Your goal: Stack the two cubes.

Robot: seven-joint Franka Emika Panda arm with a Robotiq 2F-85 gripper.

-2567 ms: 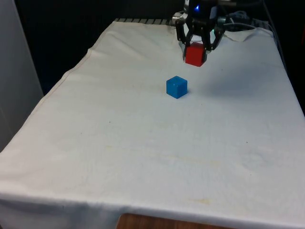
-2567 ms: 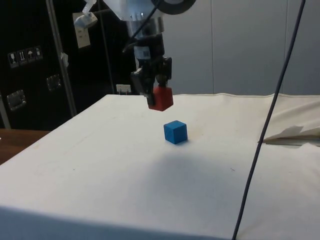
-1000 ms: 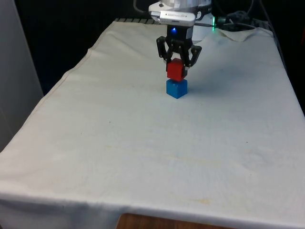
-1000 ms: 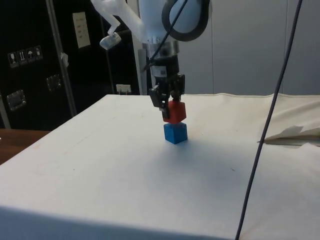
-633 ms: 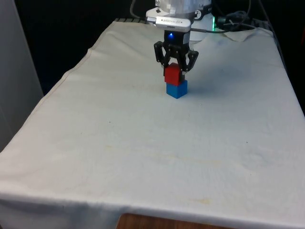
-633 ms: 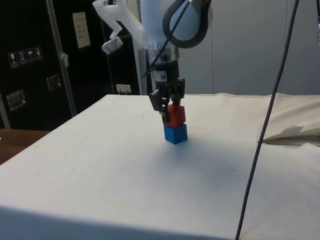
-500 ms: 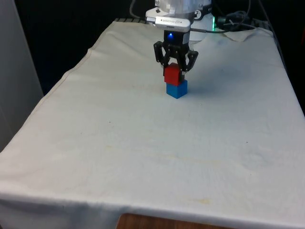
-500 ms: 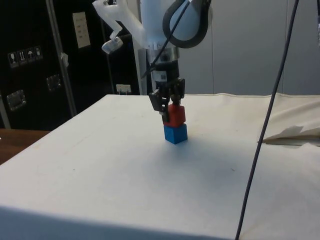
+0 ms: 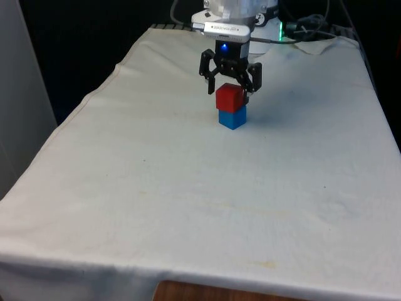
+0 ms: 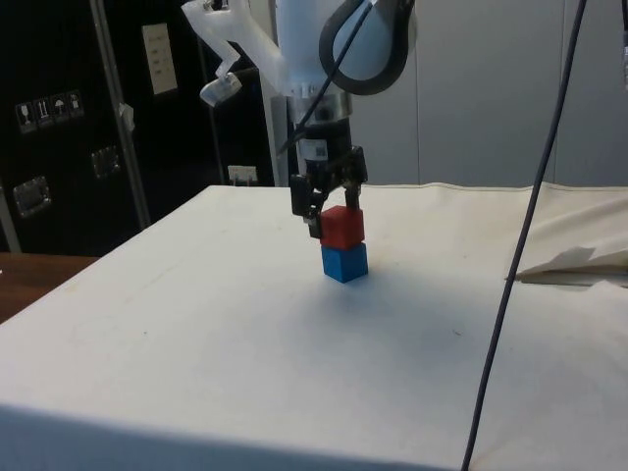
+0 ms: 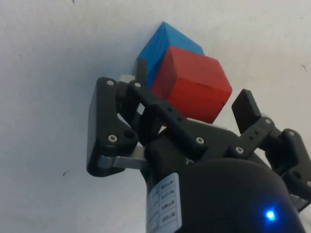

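The red cube (image 9: 229, 98) sits on the blue cube (image 9: 232, 117); the hand (image 9: 230, 80) is spread, holding nothing. Both look rigid and light; grip opposite flat faces.

Red cube (image 9: 229, 98) and blue cube (image 9: 232, 117): smooth, matt, plastic-looking faces; gripper (image 11: 192, 99): black matt plastic links with small metal screws; table cloth (image 9: 188, 188): white woven fabric, faintly creased and stained.

Bare desk (image 9: 188, 188) lies open all round the red cube (image 9: 229, 98) stacked on the blue cube (image 9: 232, 117); the tool (image 9: 230, 80) straddles the red one with fingers apart.
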